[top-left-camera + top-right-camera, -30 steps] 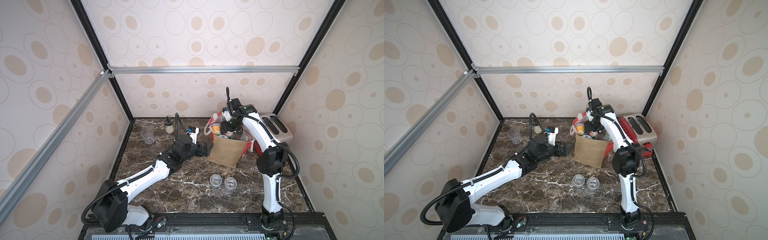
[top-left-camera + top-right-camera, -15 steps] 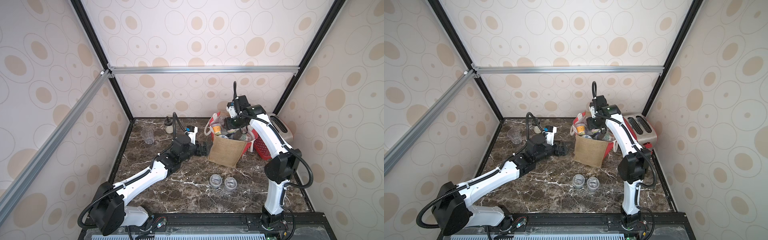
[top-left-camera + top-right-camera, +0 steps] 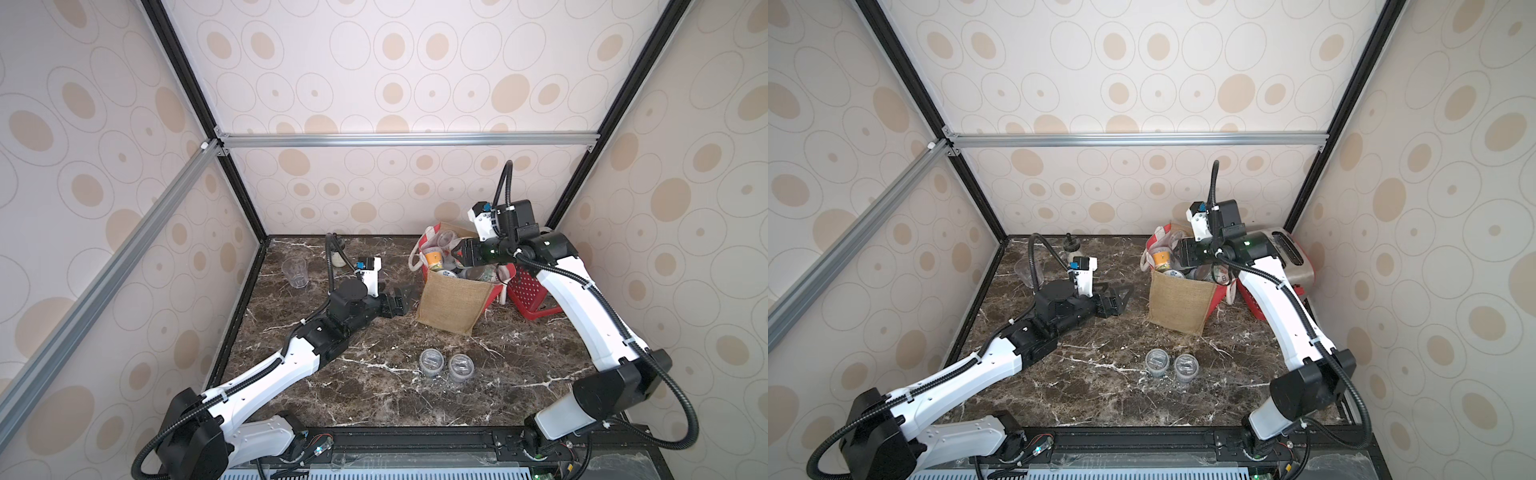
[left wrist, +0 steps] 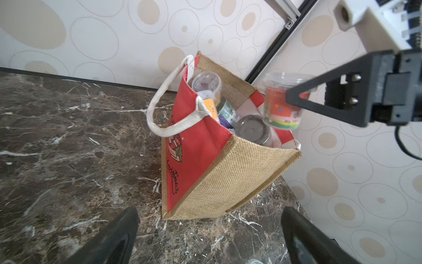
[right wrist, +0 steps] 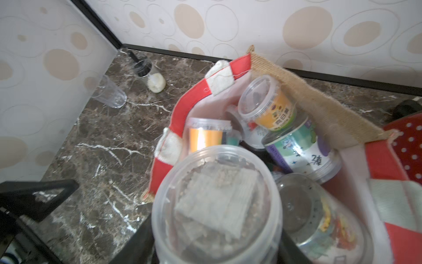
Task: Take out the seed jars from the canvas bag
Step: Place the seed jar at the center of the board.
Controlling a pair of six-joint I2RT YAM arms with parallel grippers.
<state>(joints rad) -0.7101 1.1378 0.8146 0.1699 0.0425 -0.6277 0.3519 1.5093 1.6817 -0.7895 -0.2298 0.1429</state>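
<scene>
Nearest the robot's base, two short clear plastic jars with clear lids (image 3: 432,362) stand side by side on the dark marble tabletop (image 3: 374,399), well apart from the bag and already counted as taken out. Beyond them the left gripper (image 3: 404,301) hangs high over the marble just beside the bag, its jaws spread wide with nothing between them.

Next comes the boxy tan jute canvas bag with red side panels and white rope handles (image 4: 228,178), standing upright and open. Several labelled clear jars (image 5: 267,107) lie jumbled inside it, some tilted or on their sides.

Above the bag's mouth, the right gripper (image 4: 285,99) is clamped on a taller clear plastic jar with a red label (image 5: 217,205), held upright in the air, its base about level with the rim.

The step in hand looks like lifting this jar out. The next move calls for clearing the rim and handles, then setting it down near the two on the marble without knocking them.

Farthest back sit a red dotted toaster (image 3: 1283,257), a lidless clear faceted tumbler (image 5: 109,93) and a glass shaker with a black top (image 5: 149,75).
</scene>
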